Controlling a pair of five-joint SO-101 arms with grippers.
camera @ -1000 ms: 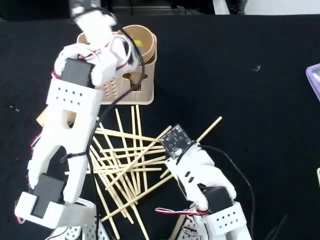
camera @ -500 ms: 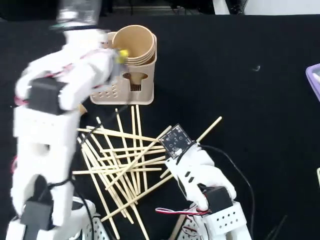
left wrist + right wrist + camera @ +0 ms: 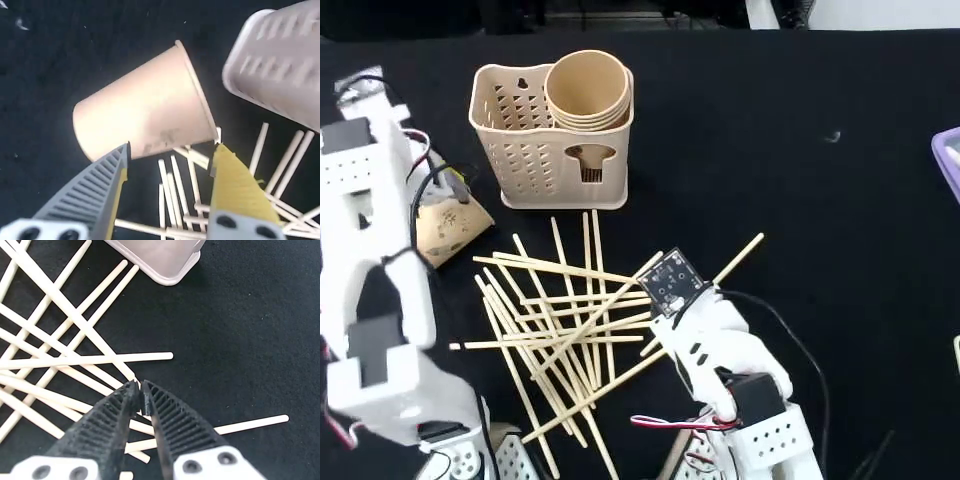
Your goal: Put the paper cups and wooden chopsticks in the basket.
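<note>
We see that the left gripper [image 3: 172,150] has swung away from the basket [image 3: 535,160] — now it hangs spread over the paper cup [image 3: 140,120], which lies on its side at the basket's 8 o'clock. The stacked cups [image 3: 587,85] sit inside already. The chopsticks [image 3: 570,320] lie at 6 o'clock, with the right gripper [image 3: 139,385] pressed together above them.

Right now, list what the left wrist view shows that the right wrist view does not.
Left wrist view: a paper cup lying on its side, just ahead of the open left tool. Right wrist view: the shut right tool, low over the black table. Shared: scattered wooden chopsticks and part of the basket.
</note>
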